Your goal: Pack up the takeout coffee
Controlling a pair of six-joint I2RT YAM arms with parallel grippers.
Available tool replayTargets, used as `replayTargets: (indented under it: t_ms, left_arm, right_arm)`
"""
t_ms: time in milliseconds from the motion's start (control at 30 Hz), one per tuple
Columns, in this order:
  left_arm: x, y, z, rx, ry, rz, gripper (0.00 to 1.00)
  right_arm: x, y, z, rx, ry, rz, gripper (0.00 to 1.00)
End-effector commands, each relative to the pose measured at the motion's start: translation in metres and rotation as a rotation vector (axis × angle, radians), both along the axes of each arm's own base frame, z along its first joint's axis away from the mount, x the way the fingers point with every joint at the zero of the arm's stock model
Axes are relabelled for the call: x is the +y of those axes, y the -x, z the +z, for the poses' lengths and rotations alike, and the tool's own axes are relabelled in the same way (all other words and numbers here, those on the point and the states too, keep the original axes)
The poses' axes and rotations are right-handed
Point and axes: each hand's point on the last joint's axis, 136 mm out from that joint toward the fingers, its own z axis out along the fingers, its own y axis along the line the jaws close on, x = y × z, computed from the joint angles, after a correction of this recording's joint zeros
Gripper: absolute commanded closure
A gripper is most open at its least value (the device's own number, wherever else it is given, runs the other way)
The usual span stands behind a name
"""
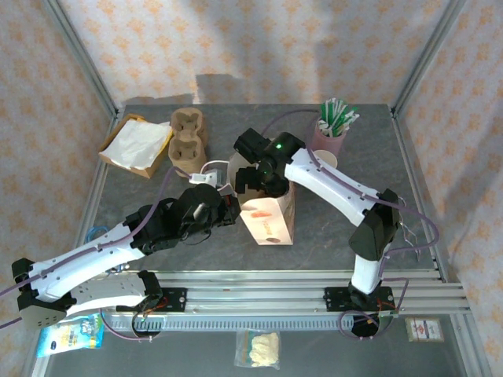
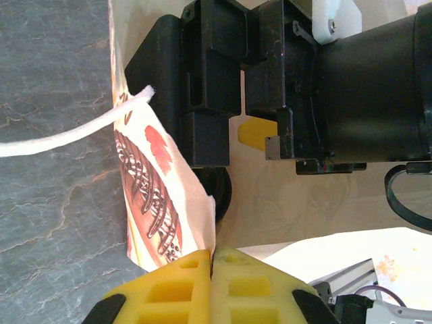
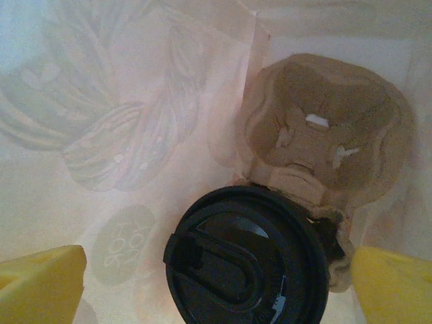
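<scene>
The takeout coffee (image 3: 246, 260) shows its round black lid from above, standing inside the paper bag (image 1: 269, 220) in one pocket of a brown cardboard cup carrier (image 3: 331, 128). My right gripper (image 3: 217, 287) hangs over it, reaching down into the bag (image 3: 121, 135). It is open, with the yellow fingertips (image 3: 40, 283) wide on either side of the lid and not touching it. My left gripper (image 2: 212, 260) is shut on the bag's upper edge (image 2: 202, 202) and holds the mouth apart. In the top view it (image 1: 225, 206) sits at the bag's left rim, with the right gripper (image 1: 253, 182) above the opening.
A second cardboard cup carrier (image 1: 187, 137) and an open box of napkins (image 1: 137, 145) lie at the back left. A pink holder of stirrers (image 1: 334, 126) and a white cup (image 1: 326, 161) stand at the back right. The bag's white string handle (image 2: 67, 135) trails left.
</scene>
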Motion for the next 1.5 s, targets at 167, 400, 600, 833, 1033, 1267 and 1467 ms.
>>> replayTargets:
  t_ms: [167, 400, 600, 833, 1033, 1267, 1467]
  left_arm:
    - [0.01, -0.005, 0.03, -0.068, -0.046, 0.021, 1.0]
    - [0.007, -0.006, 0.028, -0.065, -0.053, 0.016, 1.0]
    - [0.007, -0.006, 0.024, -0.065, -0.078, 0.008, 1.0]
    - [0.007, -0.007, 0.024, -0.065, -0.095, 0.004, 1.0]
    - [0.015, -0.007, 0.03, -0.076, -0.112, 0.021, 1.0]
    - [0.023, -0.008, 0.039, -0.099, -0.134, 0.041, 1.0]
    - [0.03, -0.009, 0.034, -0.103, -0.162, 0.058, 1.0]
  right_arm:
    - [0.003, -0.003, 0.009, -0.042, 0.019, 0.008, 0.0]
    - [0.006, -0.004, 0.004, -0.036, 0.074, -0.009, 0.0]
    - [0.021, -0.012, 0.018, -0.082, 0.04, 0.01, 0.0]
    - [0.025, -0.018, 0.023, -0.113, 0.044, 0.024, 0.0]
    - [0.025, -0.019, 0.021, -0.12, 0.056, 0.031, 0.0]
    - [0.04, -0.02, 0.021, -0.124, 0.005, 0.066, 0.0]
    - [0.044, -0.019, 0.024, -0.15, -0.052, 0.071, 0.0]
